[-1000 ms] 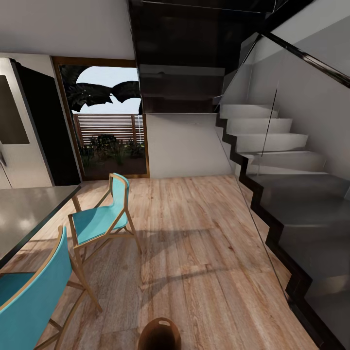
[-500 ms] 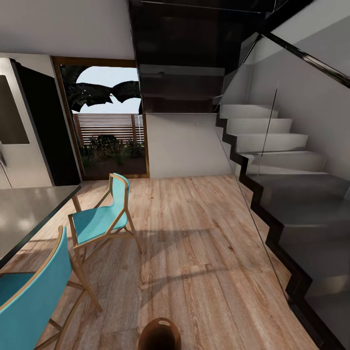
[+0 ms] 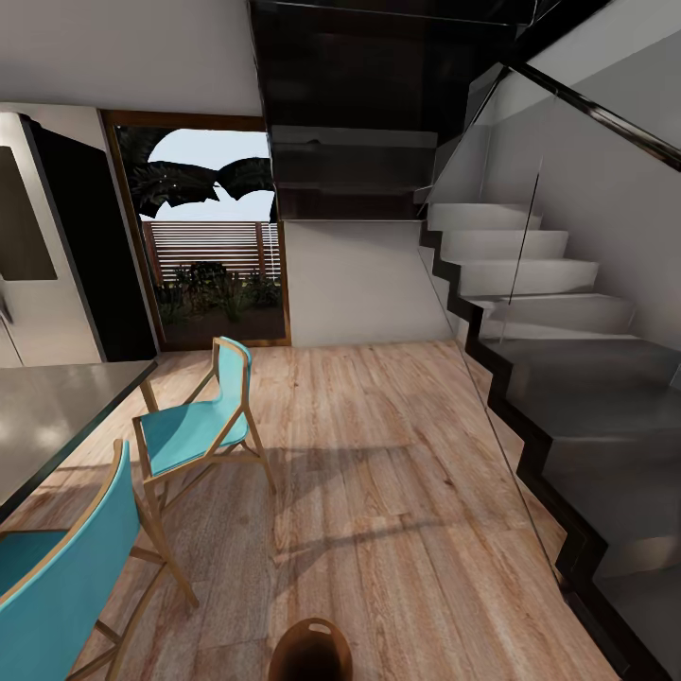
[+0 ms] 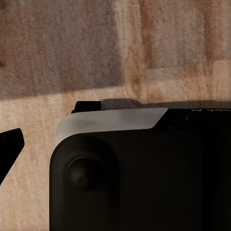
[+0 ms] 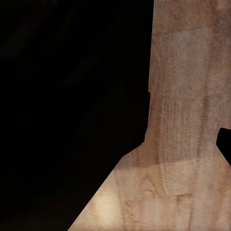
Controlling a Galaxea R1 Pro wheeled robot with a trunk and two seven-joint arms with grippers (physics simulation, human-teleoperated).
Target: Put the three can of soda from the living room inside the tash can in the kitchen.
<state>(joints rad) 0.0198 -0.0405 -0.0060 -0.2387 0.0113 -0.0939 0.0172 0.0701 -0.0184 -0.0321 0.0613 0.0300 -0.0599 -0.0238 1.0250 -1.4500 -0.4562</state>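
Observation:
The tash can [image 3: 310,651] is a small round brown bin with a slot handle, standing on the light wood kitchen floor at the near centre of the head view. The cans of soda are out of view. In the left wrist view, one black fingertip [image 4: 10,144] sits at the picture's edge beside the robot's dark body [image 4: 134,178], over the floor. In the right wrist view, a black fingertip [image 5: 225,144] sits at the opposite edge, with bare wood floor beside it. Nothing is held between the fingers of either gripper.
Two teal chairs with wooden frames [image 3: 194,430] [image 3: 57,586] stand at the left beside a grey table [image 3: 47,416]. The steel fridge [image 3: 28,255] is at the far left. A glass-railed staircase [image 3: 558,378] runs along the right. A glass door [image 3: 213,255] is straight ahead.

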